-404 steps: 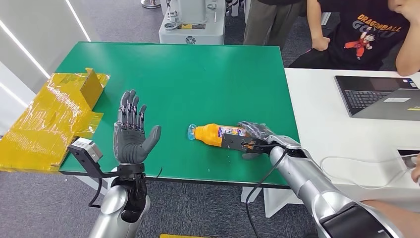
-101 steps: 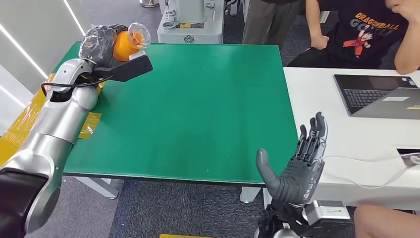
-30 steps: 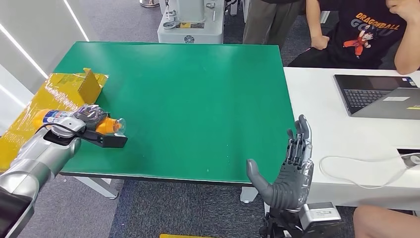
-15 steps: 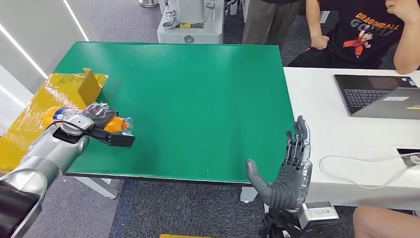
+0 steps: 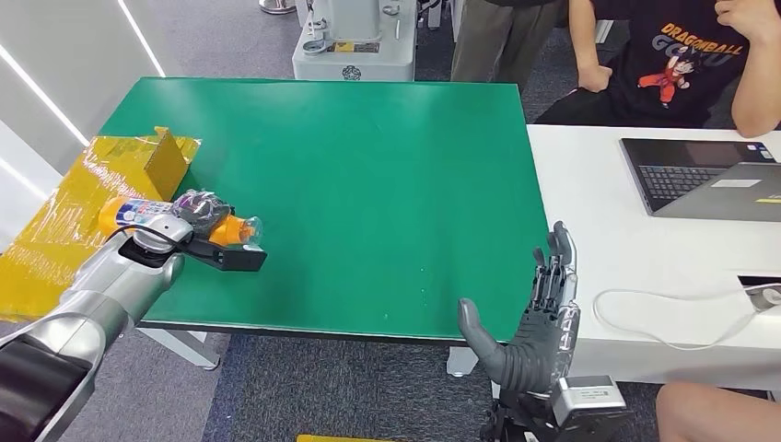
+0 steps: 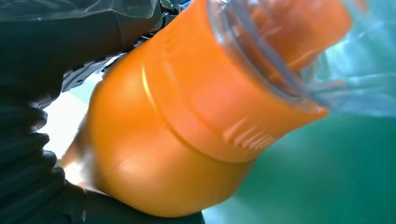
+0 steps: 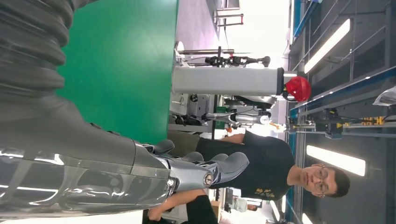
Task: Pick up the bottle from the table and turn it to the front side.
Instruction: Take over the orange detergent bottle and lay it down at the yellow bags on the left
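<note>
The orange plastic bottle (image 5: 175, 219) with a white-and-blue label and a clear cap lies on its side in the robot's left hand (image 5: 195, 214), low over the left part of the green table (image 5: 368, 166), with its cap end pointing toward the table's middle and its base end over the table's left edge; whether it touches the tabletop cannot be told. The dark fingers wrap around the bottle's middle, so the left hand holds it firmly. In the left wrist view the bottle's smooth orange shoulder (image 6: 187, 121) and clear cap sit very close to the camera, with dark fingers (image 6: 32, 154) pressed against its side.

Nearest the robot, the right hand (image 5: 534, 318) is raised off the near right corner of the green table, palm sideways toward the table, fingers pointing upward and close together with the thumb out to the side, holding nothing. In the right wrist view its grey fingers (image 7: 205, 170) stretch out, with the green surface beyond.

Just left of the bottle, a crumpled yellow foil-covered cardboard sheet (image 5: 92, 212) hangs over the table's left edge. To the right stands a white desk (image 5: 626, 239) with a grey laptop (image 5: 705, 175) and a white cable (image 5: 663, 322). Beyond the desk sits a person in a black printed T-shirt (image 5: 681, 64), and past the table's far edge stands a grey machine base (image 5: 355, 41).
</note>
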Controlling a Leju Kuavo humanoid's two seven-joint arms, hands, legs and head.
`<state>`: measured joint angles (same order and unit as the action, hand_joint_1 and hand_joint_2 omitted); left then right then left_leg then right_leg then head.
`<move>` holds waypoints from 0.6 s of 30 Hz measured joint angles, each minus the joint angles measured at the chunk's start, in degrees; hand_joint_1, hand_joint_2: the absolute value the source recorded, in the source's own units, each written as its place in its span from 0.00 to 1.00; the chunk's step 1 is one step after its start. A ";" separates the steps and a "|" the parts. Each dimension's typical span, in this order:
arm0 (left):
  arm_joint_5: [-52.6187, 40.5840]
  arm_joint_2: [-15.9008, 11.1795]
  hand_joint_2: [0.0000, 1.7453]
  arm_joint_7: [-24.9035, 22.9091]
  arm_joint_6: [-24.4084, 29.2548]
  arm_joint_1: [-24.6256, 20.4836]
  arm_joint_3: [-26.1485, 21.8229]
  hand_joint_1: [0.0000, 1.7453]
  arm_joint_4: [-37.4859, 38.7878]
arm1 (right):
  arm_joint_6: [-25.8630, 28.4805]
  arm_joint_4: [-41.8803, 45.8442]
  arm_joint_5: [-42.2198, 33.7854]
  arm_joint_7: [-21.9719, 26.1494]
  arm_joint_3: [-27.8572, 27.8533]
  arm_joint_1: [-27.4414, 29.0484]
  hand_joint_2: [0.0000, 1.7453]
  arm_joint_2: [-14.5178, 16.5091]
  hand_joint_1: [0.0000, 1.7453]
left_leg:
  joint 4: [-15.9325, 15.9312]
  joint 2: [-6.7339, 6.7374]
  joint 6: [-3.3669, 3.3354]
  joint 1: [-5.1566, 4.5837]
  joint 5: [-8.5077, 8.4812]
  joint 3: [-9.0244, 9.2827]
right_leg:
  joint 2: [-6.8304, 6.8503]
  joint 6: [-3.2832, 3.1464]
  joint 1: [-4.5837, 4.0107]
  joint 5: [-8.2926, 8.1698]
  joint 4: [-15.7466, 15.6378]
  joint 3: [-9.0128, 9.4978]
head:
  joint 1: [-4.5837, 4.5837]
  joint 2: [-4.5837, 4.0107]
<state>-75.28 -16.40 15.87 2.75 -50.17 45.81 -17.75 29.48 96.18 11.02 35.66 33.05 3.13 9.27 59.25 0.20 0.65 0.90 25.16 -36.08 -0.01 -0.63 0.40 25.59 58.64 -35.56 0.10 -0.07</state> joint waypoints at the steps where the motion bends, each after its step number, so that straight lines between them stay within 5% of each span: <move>1: -0.39 0.02 1.00 -1.41 -0.77 0.00 0.00 0.00 0.12 | 0.10 -0.04 0.03 0.01 0.00 0.01 1.00 0.00 0.00 | 0.00 0.00 0.00 0.00 0.00 0.00 | 0.00 0.00 0.00 0.00 0.00 0.00 | 0.00 0.00; 11: -1.96 0.30 1.00 -13.45 -9.78 -0.08 0.00 0.00 1.22 | 0.29 -0.70 0.43 0.05 0.04 -0.21 1.00 0.00 0.00 | 0.00 -0.02 0.00 0.00 0.00 0.00 | 0.01 0.00 0.00 0.00 0.01 0.01 | -0.01 0.00; 18: -2.12 0.38 1.00 -17.34 -10.79 0.19 0.00 0.00 1.68 | 0.23 -1.74 0.48 0.01 0.13 -1.21 1.00 0.00 0.00 | 0.00 -0.02 0.00 0.00 0.00 0.00 | 0.02 0.00 0.00 0.00 0.01 0.02 | -0.01 0.00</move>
<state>-77.40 -16.03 -1.47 -8.05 -49.98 45.81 -16.07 29.71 94.44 11.50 35.67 33.18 1.92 9.27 59.25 0.18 0.65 0.90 25.15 -36.08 0.01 -0.63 0.40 25.59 58.65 -35.54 0.10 -0.07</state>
